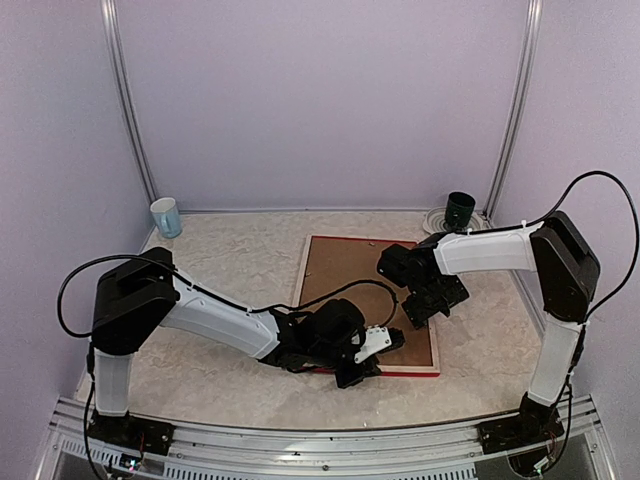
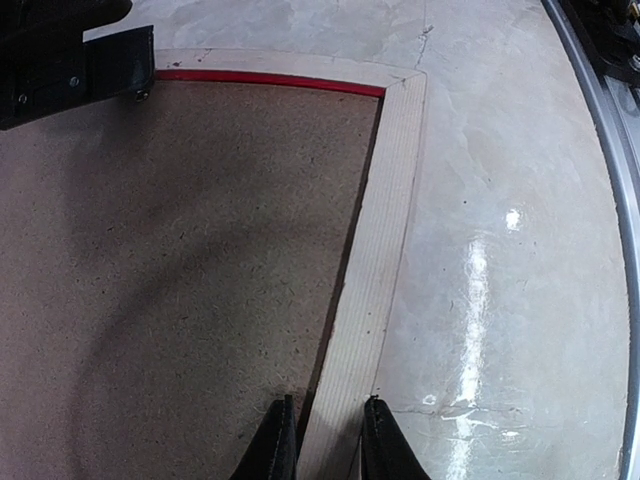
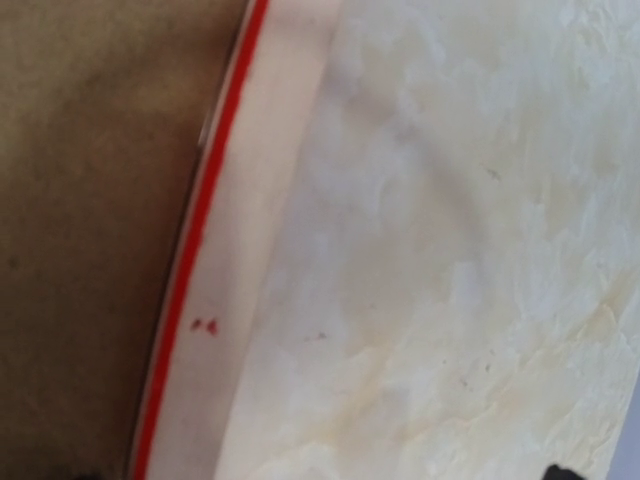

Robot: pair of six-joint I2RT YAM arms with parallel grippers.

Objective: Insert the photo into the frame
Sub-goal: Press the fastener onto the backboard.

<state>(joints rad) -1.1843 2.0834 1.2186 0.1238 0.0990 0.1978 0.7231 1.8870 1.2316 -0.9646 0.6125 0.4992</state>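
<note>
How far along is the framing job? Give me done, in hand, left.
Done: the frame lies face down with the brown backing board set inside it. The photo is not visible, so it may be under the board. In hand: the left gripper pinches a rail; the right gripper hangs open over the frame. Left: probably just letting go.

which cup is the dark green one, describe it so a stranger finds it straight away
On the marbled table, look past the red-edged frame to the far right corner by the back wall. A dark green cup stands there on a white round plate; the only other cup, far left, is pale blue-white.
</note>
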